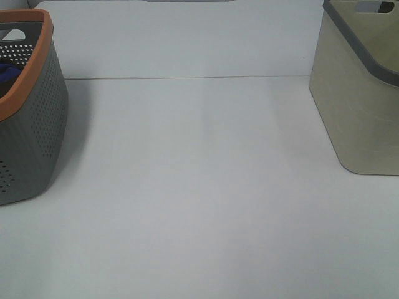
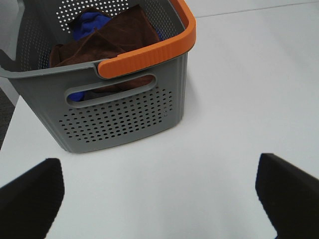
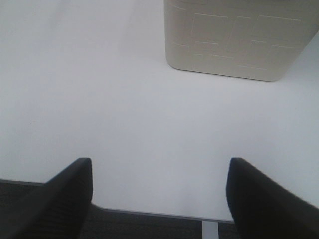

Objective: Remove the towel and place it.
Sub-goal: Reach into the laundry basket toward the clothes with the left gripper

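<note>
Left wrist view: left gripper (image 2: pixel 159 172) has its jaws spread wide w/ nothing between them; the two dark fingers (image 2: pixel 31 199) sit at the frame's lower corners, w/ bare white table (image 2: pixel 234 99) showing between them. It's aimed at the grey basket (image 2: pixel 124 119), well short of it, not touching. Right wrist view: right gripper (image 3: pixel 159 169) is likewise wide apart & holding nothing, pads (image 3: pixel 269 199) dark & finely ribbed. It hangs about over the table's near edge, w/ dark floor showing under the fingers, & points toward the beige basket (image 3: pixel 234 40), which is well apart from it. The towel (image 2: pixel 107 47) is inside the grey basket: dark brown, crumpled, heaped on & beside blue fabric (image 2: pixel 89 21), w/ a fold of it visible thru the handle slot (image 2: pixel 112 89) in the basket's wall. The basket has perforated sides & an orange rim (image 2: pixel 149 57) along part of its top. Exterior high view: grey basket (image 1: pixel 31 137) stands at the table's left edge, partly cut off by the frame, w/ a bit of blue showing inside. Beige basket (image 1: pixel 361 99) stands at the far right w/ a grey band round its top & a handle cut-out. Baskets are well apart, w/ white table (image 1: pixel 199 187) between.
</note>
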Motion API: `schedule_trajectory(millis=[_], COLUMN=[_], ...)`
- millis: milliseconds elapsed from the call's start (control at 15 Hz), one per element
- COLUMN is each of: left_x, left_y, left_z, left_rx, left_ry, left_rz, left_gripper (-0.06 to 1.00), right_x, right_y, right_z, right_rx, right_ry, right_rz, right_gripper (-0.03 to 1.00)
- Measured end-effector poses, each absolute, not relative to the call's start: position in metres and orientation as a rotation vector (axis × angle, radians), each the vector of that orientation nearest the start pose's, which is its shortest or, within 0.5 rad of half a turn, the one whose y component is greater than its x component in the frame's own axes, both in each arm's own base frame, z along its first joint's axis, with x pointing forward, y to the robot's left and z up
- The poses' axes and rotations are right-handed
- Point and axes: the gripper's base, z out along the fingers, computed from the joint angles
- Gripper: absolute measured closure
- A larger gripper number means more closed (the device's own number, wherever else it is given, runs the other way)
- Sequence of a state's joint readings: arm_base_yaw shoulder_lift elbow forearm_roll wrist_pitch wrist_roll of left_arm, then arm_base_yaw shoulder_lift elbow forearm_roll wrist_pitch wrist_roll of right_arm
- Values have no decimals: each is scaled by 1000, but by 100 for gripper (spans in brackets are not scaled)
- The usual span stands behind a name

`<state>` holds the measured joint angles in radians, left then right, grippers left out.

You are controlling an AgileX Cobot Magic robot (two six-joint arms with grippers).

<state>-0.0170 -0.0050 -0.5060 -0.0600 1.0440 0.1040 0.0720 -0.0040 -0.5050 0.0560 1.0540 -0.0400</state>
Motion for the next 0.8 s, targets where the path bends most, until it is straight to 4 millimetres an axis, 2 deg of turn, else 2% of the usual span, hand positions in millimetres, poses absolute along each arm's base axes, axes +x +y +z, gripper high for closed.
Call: schedule_trajectory(millis=[800], left_x=[-6], left_y=[-5], left_z=[280], left_rx=[124], left_ry=[2011], left_rz=[-16], left_gripper=[-5], right_x=[-6], right_y=[4], right_z=[279], right_rx=[-116], right_ry=[2025], right_rz=[87], right_gripper=[22])
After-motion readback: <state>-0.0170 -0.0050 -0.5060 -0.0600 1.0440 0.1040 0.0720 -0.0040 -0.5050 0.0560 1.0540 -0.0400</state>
